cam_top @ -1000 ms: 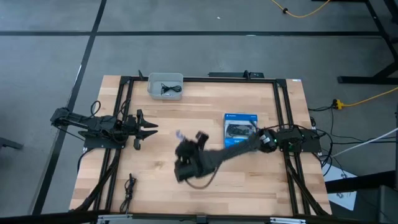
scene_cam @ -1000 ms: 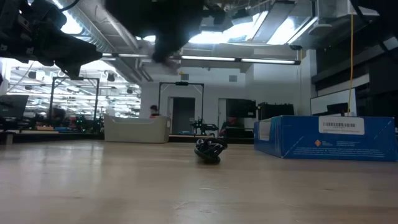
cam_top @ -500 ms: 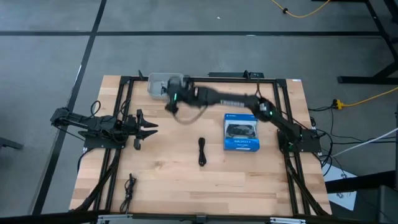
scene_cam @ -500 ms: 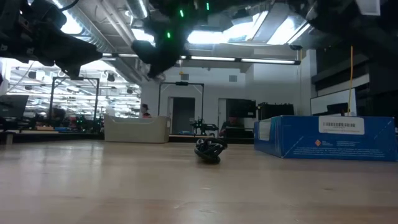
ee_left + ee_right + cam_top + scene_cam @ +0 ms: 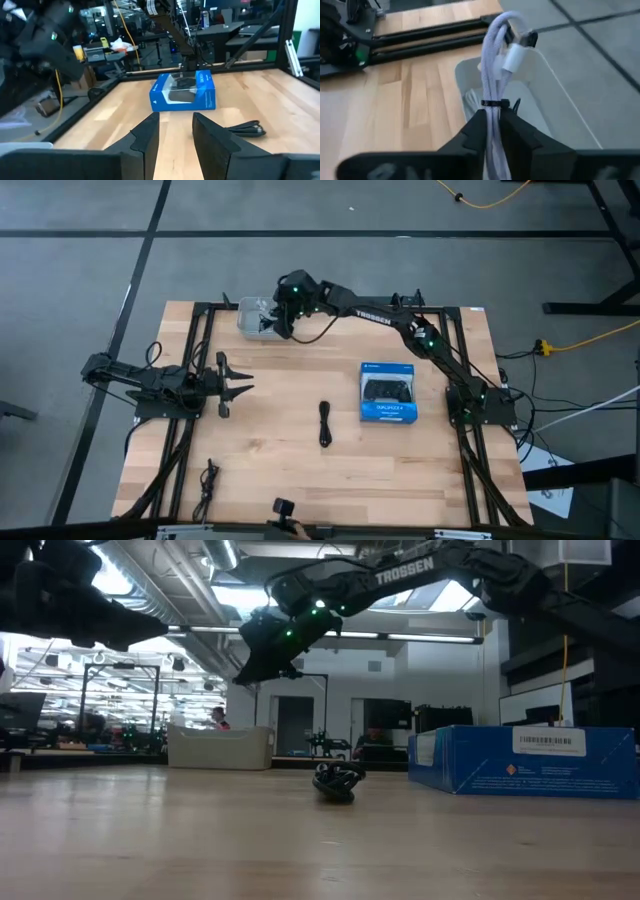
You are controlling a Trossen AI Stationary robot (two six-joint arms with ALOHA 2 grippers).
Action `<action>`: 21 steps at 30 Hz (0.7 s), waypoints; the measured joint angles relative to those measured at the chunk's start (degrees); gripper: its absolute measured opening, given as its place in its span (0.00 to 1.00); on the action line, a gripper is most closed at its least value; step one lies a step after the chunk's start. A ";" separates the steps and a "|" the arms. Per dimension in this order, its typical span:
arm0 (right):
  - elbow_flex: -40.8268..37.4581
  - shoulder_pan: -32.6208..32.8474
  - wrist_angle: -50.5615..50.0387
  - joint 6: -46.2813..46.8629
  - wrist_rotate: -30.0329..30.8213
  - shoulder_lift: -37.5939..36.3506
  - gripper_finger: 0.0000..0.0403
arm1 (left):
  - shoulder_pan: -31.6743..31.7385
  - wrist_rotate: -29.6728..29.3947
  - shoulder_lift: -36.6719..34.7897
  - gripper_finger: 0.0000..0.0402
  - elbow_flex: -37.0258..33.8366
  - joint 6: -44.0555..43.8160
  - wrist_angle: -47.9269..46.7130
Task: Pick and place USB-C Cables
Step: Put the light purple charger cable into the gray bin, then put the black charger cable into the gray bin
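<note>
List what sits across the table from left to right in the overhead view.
Left gripper → grey bin → right gripper, holding a silvery-grey cable over the bin → black cable → blue box.

High view: even, diffuse overhead light; pale wooden counter (image 5: 300,470) bright, shadows soft and short, no glare.

Low view: backlit. Ceiling light strips (image 5: 400,637) and glazing blow out white; the dark jointed arms overhead read as near-silhouettes. Near counter surface soft, out of focus; the flat blue cardboard box (image 5: 525,760) sharper.

Left wrist view: room behind is mostly dim and cluttered; a dark blurred mass fills one upper corner.

Right wrist view: warm light, silvery-grey braided cable bundle (image 5: 495,75) in focus, nearest dark fingers (image 5: 472,135) blurred.
</note>
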 joint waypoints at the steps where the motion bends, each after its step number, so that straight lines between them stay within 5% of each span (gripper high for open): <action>1: 0.00 -0.04 0.73 -0.24 -0.04 0.27 0.17 | 0.00 -0.04 0.00 0.27 -0.01 1.03 0.11; 10: 0.00 -0.35 8.83 0.02 -0.07 0.27 0.25 | 0.00 -0.14 0.00 0.27 -0.02 3.09 0.14; 14: 0.02 0.06 9.17 11.57 -1.22 0.25 0.25 | 0.00 -0.09 0.00 0.27 -0.02 2.95 0.14; 17: 0.02 0.82 9.33 24.58 -11.21 0.25 0.25 | -0.01 0.17 0.00 0.27 -0.02 2.93 0.12; 21: 0.02 2.54 8.76 27.77 -23.42 0.17 0.26 | 0.00 0.26 0.00 0.27 -0.02 2.30 0.10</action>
